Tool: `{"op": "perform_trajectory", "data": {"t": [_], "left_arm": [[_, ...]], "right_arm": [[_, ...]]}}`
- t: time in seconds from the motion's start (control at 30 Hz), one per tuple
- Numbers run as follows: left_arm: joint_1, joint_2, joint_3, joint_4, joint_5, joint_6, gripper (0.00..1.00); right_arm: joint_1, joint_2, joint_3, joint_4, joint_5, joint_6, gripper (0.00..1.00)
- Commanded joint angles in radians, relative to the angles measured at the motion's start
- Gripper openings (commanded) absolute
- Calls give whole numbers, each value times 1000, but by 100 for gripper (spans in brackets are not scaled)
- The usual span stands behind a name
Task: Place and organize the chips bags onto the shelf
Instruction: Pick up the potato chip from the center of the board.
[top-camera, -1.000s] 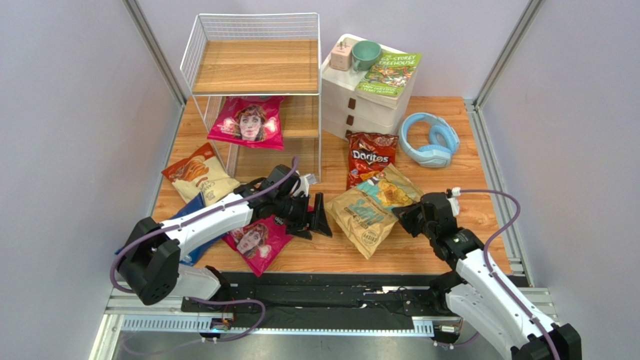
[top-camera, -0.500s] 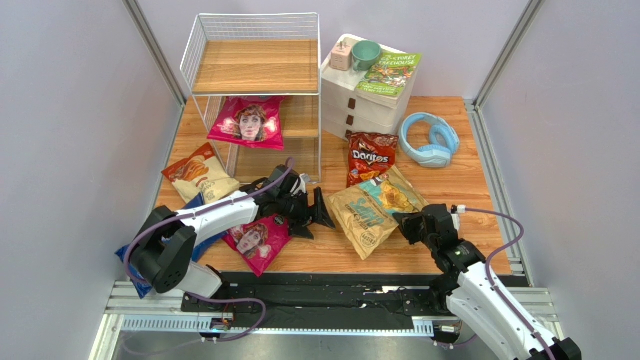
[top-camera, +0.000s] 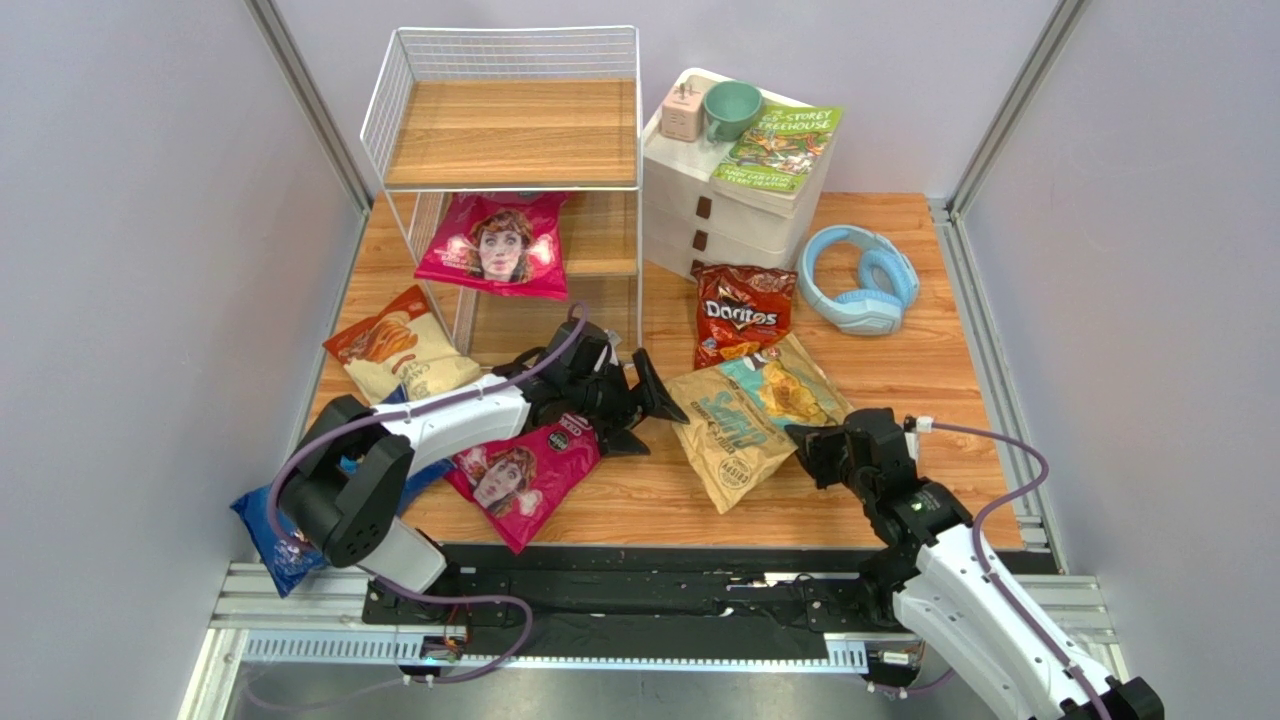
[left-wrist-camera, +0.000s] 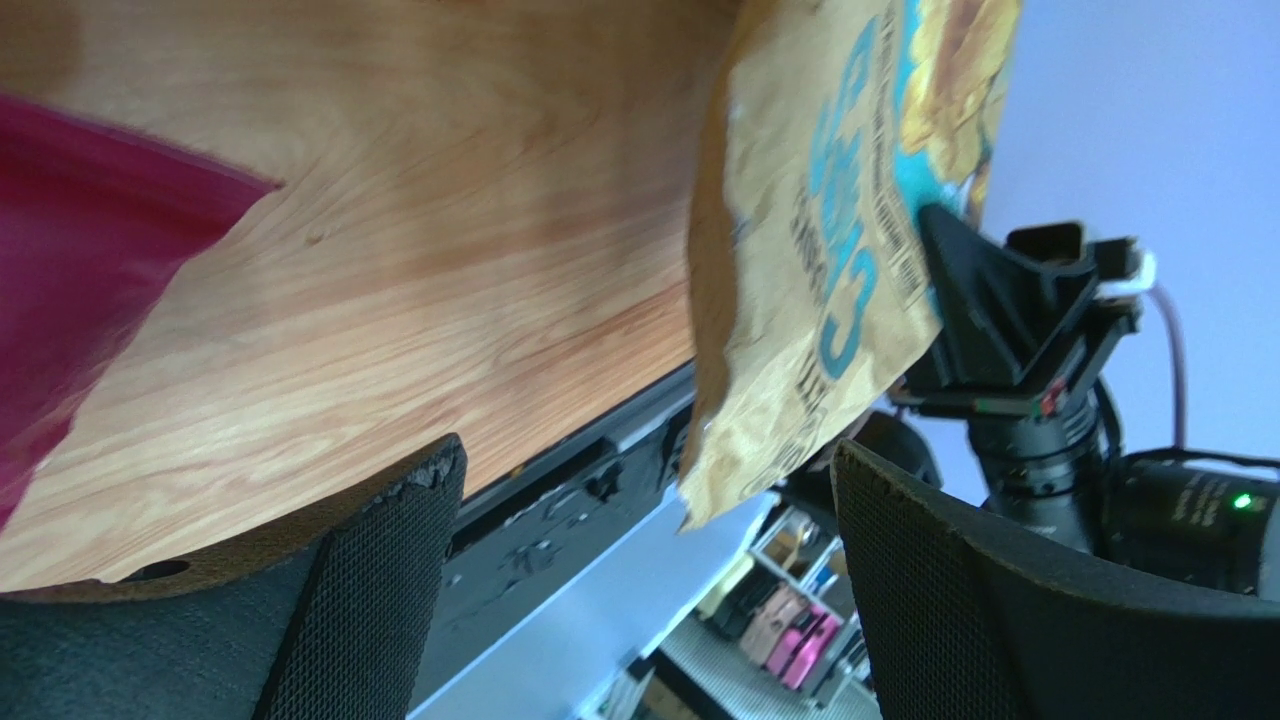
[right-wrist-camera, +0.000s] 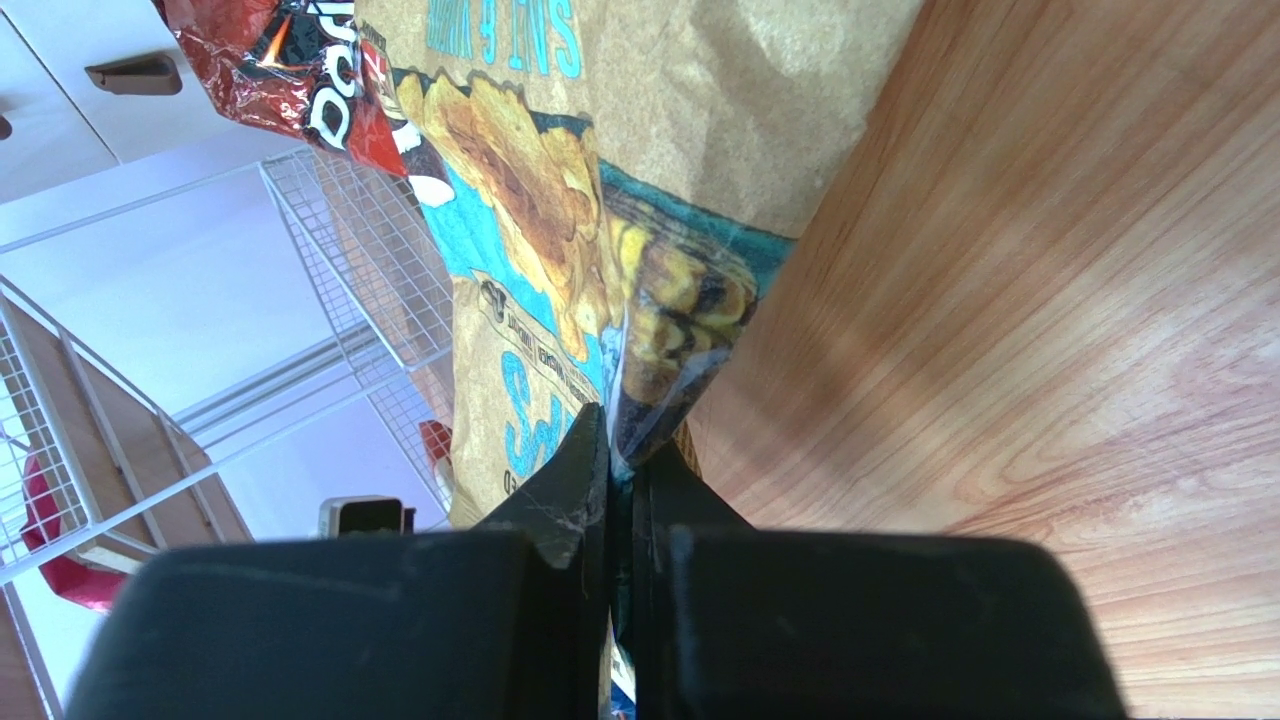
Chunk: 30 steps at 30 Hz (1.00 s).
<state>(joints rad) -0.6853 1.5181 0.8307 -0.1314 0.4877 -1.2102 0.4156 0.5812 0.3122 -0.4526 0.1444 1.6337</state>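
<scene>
Right wrist view shows you the right gripper (right-wrist-camera: 619, 450) pinching an edge of the tan-and-teal chips bag (right-wrist-camera: 721, 90), which lies mid-frame in the top view, lower right of the shelf (top-camera: 511, 135); your left gripper (top-camera: 643, 413) is spread wide at its left edge.

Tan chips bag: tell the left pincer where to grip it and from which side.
Take the tan bag by its thin left edge, coming in level from the left. The right pincer is shut on the opposite edge. In the left wrist view the free left edge lies between the open left pincer's fingers, so a flat pinch there should hold.
</scene>
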Motion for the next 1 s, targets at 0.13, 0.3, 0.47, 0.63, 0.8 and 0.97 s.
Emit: {"op": "perform_trajectory", "data": {"t": [0.13, 0.3, 0.47, 0.63, 0.8, 0.97], "left_arm": [[-79, 59, 102, 87, -127, -75, 92], [-117, 85, 91, 182, -150, -101, 92], [-118, 140, 93, 291, -172, -117, 91], [-120, 178, 122, 329, -215, -107, 91], [-120, 185, 136, 352, -270, -83, 91], [-129, 205, 165, 374, -227, -92, 79]], "right_arm": [[5, 11, 38, 74, -22, 69, 0], [5, 12, 45, 75, -38, 75, 0], [5, 6, 42, 88, -61, 84, 0], [5, 3, 44, 88, -89, 81, 0], [6, -14, 42, 69, -103, 83, 0], [6, -34, 33, 61, -95, 94, 0]]}}
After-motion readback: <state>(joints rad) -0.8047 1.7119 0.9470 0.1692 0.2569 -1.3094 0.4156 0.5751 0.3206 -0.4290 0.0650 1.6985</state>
